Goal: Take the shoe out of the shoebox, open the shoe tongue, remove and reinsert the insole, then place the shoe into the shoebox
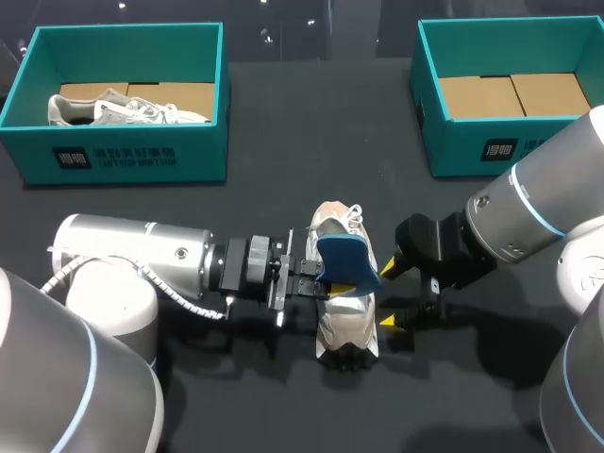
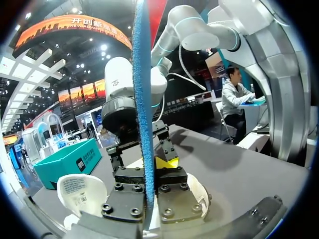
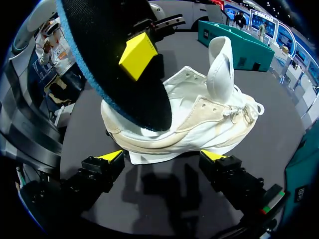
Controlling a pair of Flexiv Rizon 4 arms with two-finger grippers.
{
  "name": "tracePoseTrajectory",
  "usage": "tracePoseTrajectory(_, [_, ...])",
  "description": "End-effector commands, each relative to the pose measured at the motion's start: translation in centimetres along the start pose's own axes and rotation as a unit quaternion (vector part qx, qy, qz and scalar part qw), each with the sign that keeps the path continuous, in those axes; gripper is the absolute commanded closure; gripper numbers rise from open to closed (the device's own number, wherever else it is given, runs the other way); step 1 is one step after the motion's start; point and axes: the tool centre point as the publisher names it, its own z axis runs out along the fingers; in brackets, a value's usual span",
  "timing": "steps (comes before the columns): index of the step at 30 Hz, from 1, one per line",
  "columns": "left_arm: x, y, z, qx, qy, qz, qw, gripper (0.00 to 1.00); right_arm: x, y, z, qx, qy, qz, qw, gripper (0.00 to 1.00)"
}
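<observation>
A white and beige shoe [image 1: 342,316] lies on the dark table, its tongue [image 3: 222,57] pulled upright. My left gripper [image 1: 330,283] comes in from the left and is shut on a blue insole [image 1: 347,262], held up over the shoe's opening. In the left wrist view the insole [image 2: 142,99] stands edge-on between the fingers of the left gripper [image 2: 149,167], with the shoe [image 2: 199,191] beneath. My right gripper [image 1: 389,294] stands open beside the shoe's right flank. In the right wrist view its tips [image 3: 162,157] face the side of the shoe [image 3: 199,124], with the insole's dark underside [image 3: 114,64] above.
A teal shoebox [image 1: 127,156] at the back left holds a second pale shoe [image 1: 123,110]. Another teal shoebox [image 1: 434,113] at the back right shows only its cardboard floor. Both stand well behind the arms.
</observation>
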Motion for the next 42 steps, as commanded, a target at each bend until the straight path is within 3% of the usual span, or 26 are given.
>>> tracePoseTrajectory(1, [0.1,1.1,0.3,0.009,-0.005,0.006,1.0,1.0,0.2,0.0,0.0,0.001,-0.002,0.0,1.0,0.0])
tracePoseTrajectory(10, [-0.4,2.9,0.8,0.005,-0.03,0.019,0.999,1.0,0.2,0.0,0.0,0.001,-0.002,0.0,1.0,0.0])
tracePoseTrajectory(23, [-1.8,5.5,0.7,-0.043,-0.06,0.032,0.997,1.0,0.2,0.0,0.0,0.001,-0.002,0.0,1.0,0.0])
tracePoseTrajectory(26, [-1.8,5.0,0.5,-0.041,-0.061,0.026,0.997,1.0,0.2,0.0,0.0,0.001,-0.002,0.0,1.0,0.0])
tracePoseTrajectory(28, [-1.7,4.6,0.4,-0.039,-0.06,0.023,0.997,0.81,0.2,0.0,0.0,0.001,-0.002,0.0,1.0,0.0])
tracePoseTrajectory(34, [-1.6,3.3,0.3,-0.038,-0.06,0.025,0.997,0.65,0.2,0.0,0.0,0.001,-0.002,0.0,1.0,0.0])
tracePoseTrajectory(42, [-0.8,1.3,0.6,-0.031,-0.052,0.031,0.998,0.67,0.2,0.0,0.0,0.001,-0.002,0.0,1.0,0.0])
